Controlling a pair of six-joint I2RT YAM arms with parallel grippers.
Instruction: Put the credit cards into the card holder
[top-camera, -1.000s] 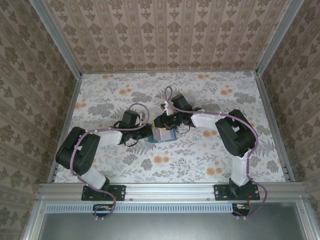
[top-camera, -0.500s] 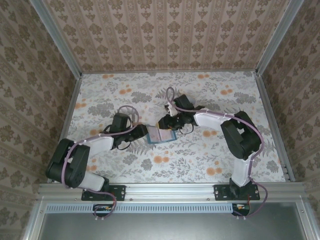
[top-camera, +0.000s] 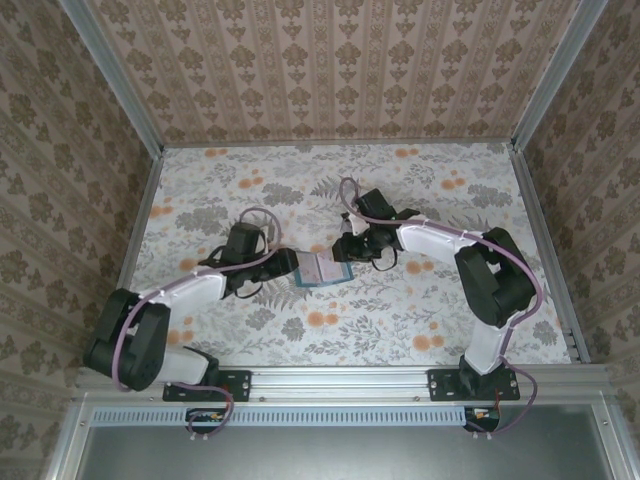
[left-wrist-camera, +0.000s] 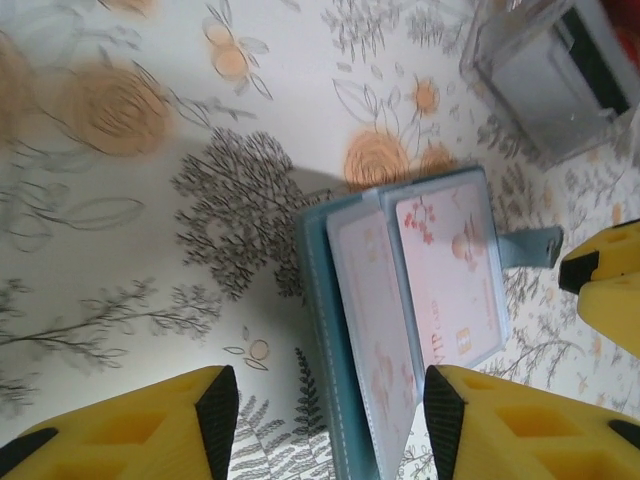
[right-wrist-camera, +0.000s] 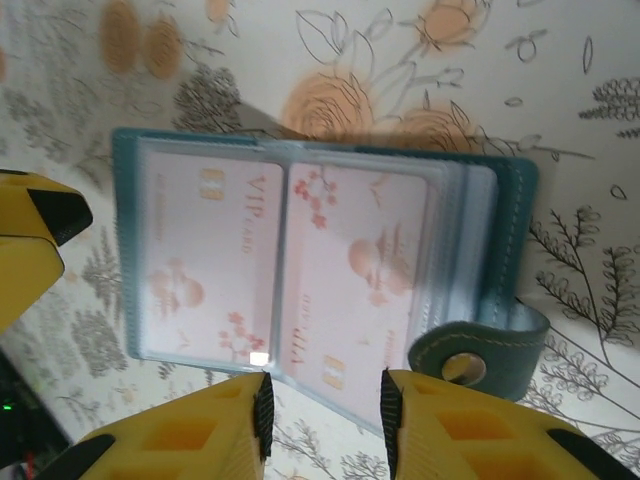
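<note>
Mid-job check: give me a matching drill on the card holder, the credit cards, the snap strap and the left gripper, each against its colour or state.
1. card holder
2. credit cards
3. snap strap
4. left gripper

A. pale pink, tucked inside the holder
B. jaws wide apart
C. teal, lying open on the table
D. unfastened, metal stud showing

Pairs: 1-C, 2-A, 3-D, 4-B
</note>
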